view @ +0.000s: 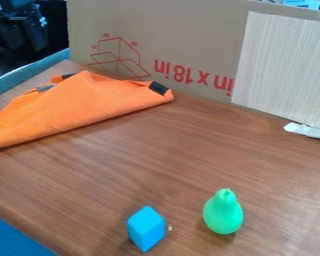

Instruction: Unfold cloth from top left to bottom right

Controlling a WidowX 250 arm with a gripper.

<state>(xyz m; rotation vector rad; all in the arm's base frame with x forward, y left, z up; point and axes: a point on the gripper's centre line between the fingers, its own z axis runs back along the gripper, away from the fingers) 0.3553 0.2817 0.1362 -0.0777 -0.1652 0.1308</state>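
Observation:
An orange cloth (82, 105) lies at the upper left of the table, folded over into a long, roughly triangular shape. Its straight lower edge runs from the left border of the camera view up to a corner near the cardboard, where a black patch (158, 88) shows. Small dark and grey bits stick out at its raised, rumpled back edge. What lies beneath the folded layers is hidden.
A blue block (146, 228) and a green pear-shaped toy (223, 212) stand near the front of the wooden table (189, 155). Cardboard (189, 30) walls the back, with a pale panel (283, 65) at right and a white object (308, 131) at its foot.

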